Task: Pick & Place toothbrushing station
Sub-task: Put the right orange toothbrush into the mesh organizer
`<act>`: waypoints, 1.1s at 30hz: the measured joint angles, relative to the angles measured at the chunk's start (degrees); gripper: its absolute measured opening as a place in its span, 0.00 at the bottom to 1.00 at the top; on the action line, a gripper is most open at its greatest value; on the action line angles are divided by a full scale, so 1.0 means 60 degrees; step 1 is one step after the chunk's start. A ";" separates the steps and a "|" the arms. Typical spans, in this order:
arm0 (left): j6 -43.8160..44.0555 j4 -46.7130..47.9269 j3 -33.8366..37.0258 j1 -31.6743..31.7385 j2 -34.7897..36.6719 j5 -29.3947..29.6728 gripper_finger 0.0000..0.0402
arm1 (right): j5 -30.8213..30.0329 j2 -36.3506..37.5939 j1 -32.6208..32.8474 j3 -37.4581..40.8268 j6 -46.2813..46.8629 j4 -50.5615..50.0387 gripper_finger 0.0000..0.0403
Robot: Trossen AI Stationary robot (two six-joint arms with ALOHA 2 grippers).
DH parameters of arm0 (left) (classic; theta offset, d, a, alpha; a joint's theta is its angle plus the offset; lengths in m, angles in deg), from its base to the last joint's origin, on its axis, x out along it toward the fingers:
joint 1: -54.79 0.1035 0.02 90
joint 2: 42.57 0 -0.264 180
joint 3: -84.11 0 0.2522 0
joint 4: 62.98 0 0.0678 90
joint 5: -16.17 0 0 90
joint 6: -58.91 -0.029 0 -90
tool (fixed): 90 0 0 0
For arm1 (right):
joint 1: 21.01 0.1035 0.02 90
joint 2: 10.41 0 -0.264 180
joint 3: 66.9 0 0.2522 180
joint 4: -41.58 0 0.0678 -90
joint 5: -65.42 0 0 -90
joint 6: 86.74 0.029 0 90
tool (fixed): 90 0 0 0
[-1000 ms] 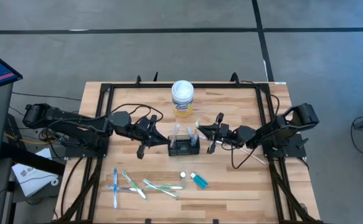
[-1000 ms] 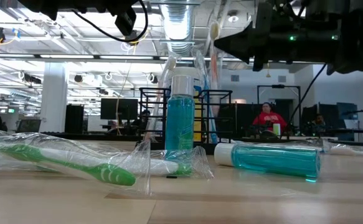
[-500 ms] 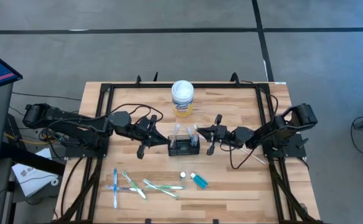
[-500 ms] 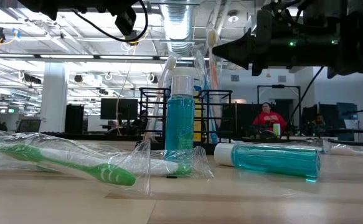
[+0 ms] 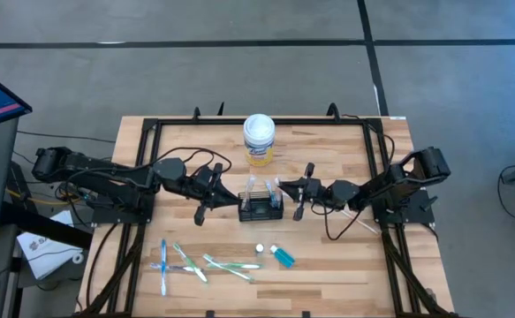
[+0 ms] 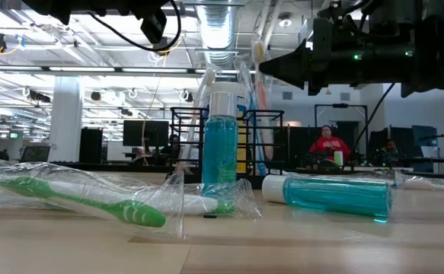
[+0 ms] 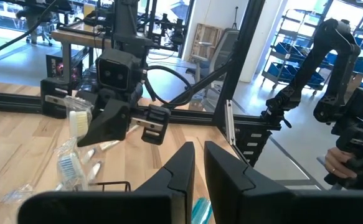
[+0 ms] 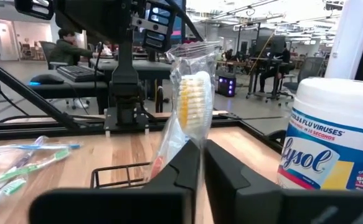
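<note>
My right hand point(image 5: 283, 187) at the black wire-mesh rectangular caddy point(image 5: 261, 210), a wrapped toothbrush between its fingers.

My right hand's fingers pinch almost together on a clear-wrapped toothbrush with an orange handle and pale bristles point(image 8: 190, 99), upright, just over the caddy's near end; the caddy sits straight ahead of this hand on the wooden counter point(image 5: 328, 274), between my two hands. My left hand point(image 5: 232, 196) hangs at the caddy's far end, fingers nearly together, empty. A white-lidded, yellow-labelled round wipes canister point(image 5: 259, 139) stands near, beyond the caddy.
</note>
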 joint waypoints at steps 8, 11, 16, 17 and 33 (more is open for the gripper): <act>0.0000 0.0000 0.0000 -0.0003 0.0000 0.0000 0.08 | -0.0006 0.0001 0.0000 0.0000 0.0219 -0.0294 0.23; 0.0000 0.0000 0.0000 -0.0002 0.0000 0.0000 0.08 | -0.0007 0.0001 0.0000 -0.0001 0.0173 -0.0294 0.27; 0.0000 0.0000 0.0000 -0.0002 0.0000 -0.0002 0.08 | -0.0007 0.0001 0.0044 -0.0001 0.0112 -0.0420 0.31; 0.0001 0.0000 0.0000 -0.0001 0.0000 0.0000 0.08 | -0.0004 0.0001 0.0040 -0.0001 0.0186 -0.0564 0.32; 0.0022 0.0004 0.0000 -0.0004 0.0000 -0.0004 0.08 | -0.0069 0.0003 0.0056 -0.0001 0.0251 -0.0957 0.58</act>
